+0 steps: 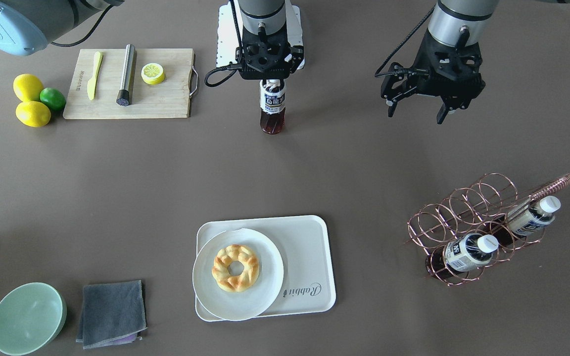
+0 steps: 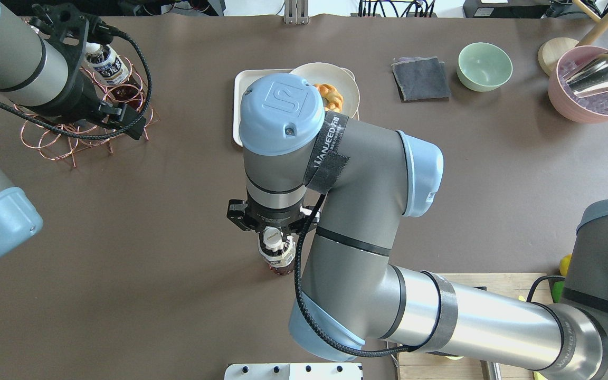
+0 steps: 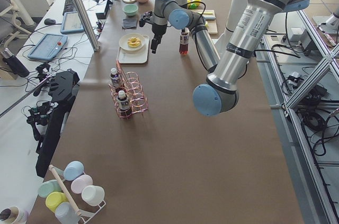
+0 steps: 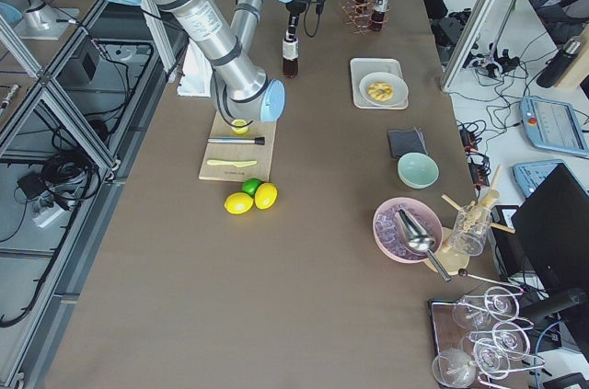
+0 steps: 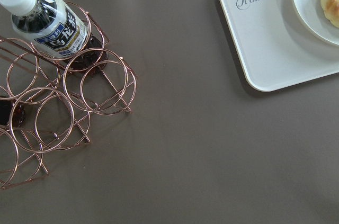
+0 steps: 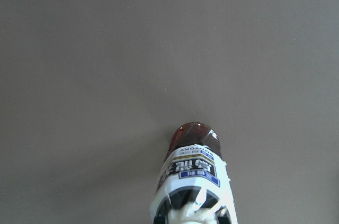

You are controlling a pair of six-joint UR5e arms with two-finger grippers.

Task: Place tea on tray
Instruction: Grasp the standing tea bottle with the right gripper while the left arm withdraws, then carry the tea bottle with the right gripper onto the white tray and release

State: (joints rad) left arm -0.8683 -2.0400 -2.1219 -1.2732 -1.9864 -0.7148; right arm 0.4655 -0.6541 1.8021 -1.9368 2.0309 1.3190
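Observation:
My right gripper is shut on the cap end of a tea bottle, a clear bottle of dark brown liquid with a white-grey label. The bottle is upright at or just above the table, on the robot's side, and fills the bottom of the right wrist view. The cream-white tray with "Rabbit" script lies across the table, apart from the bottle. My left gripper is open and empty, above the table short of the rack. The left wrist view shows the tray's corner.
A white plate with a doughnut covers the tray's left half. A copper wire rack holds two more tea bottles. A cutting board, lemons, a green bowl and a grey cloth lie to the side.

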